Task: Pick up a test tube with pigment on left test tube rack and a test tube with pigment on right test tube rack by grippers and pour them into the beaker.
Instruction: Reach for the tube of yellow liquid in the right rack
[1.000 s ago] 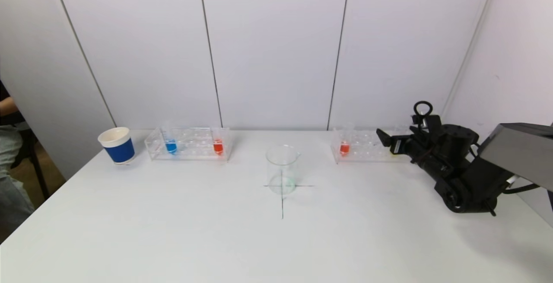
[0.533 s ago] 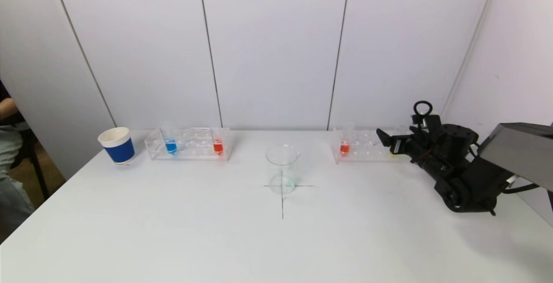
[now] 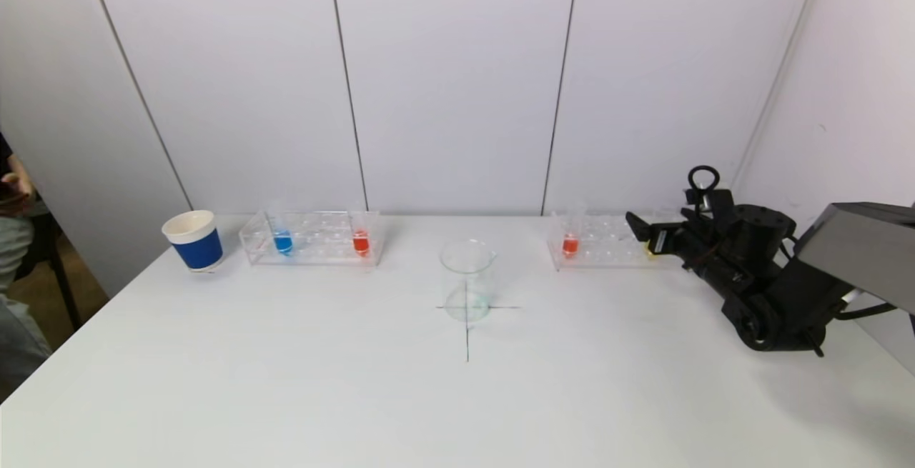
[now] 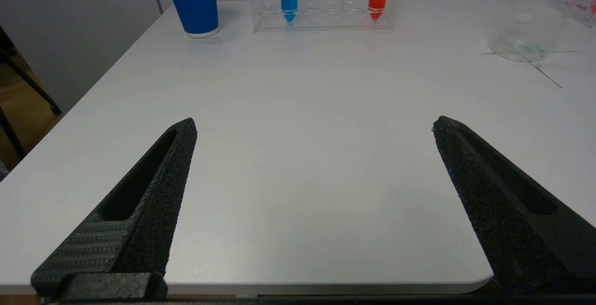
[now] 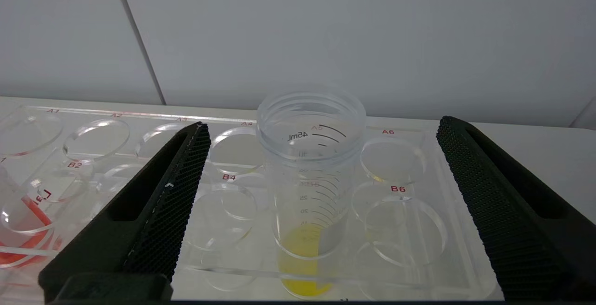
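Observation:
The left test tube rack (image 3: 312,238) holds a blue-pigment tube (image 3: 283,241) and a red-pigment tube (image 3: 361,241). The clear beaker (image 3: 467,280) stands mid-table on a drawn cross. In the right rack (image 3: 607,241) a red-pigment tube (image 3: 570,243) stands at its left end. My right gripper (image 3: 640,234) is at that rack's right end, open. In the right wrist view a tube with yellow pigment (image 5: 309,179) stands upright in the rack (image 5: 93,132) between the spread jaws of that gripper (image 5: 321,128), untouched. My left gripper (image 4: 314,125) is open over the table's near edge, holding nothing.
A blue paper cup (image 3: 194,240) stands left of the left rack. White wall panels close off the back and right of the table. A seated person is at the far left edge (image 3: 14,254). The left arm does not show in the head view.
The right gripper has edged very slightly right beside the right rack. The person at the left edge has shifted. Tubes, racks and beaker stay put.

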Controlling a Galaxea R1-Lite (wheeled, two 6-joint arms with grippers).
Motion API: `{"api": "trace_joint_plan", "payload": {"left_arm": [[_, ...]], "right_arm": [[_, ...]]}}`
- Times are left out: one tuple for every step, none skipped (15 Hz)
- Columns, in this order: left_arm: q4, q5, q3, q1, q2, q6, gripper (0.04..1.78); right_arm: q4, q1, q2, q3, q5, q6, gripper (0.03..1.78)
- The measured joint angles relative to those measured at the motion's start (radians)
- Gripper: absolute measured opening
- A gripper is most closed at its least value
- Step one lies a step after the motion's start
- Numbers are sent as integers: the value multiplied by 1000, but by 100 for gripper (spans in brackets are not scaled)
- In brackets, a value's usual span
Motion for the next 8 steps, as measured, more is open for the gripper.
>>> {"api": "trace_joint_plan", "payload": {"left_arm": [[0, 0, 0, 0, 0, 0, 177], [0, 0, 0, 0, 0, 0, 177], [0, 0, 0, 0, 0, 0, 177], [0, 0, 0, 0, 0, 0, 177], [0, 0, 0, 0, 0, 0, 177], [0, 0, 0, 0, 0, 0, 177], [0, 0, 0, 0, 0, 0, 177], [0, 0, 0, 0, 0, 0, 177]], "right_arm": [[-2, -1, -1, 4, 0, 0, 177], [-5, -2, -3, 6, 0, 0, 177], [-9, -3, -4, 10, 0, 0, 177], [-10, -3, -7, 14, 0, 0, 177], [-11, -3, -8, 16, 0, 0, 177], [-10, -4, -9, 17, 0, 0, 177], [-11, -4, -10, 18, 0, 0, 177], [-11, -4, -10, 19, 0, 0, 177]]}}
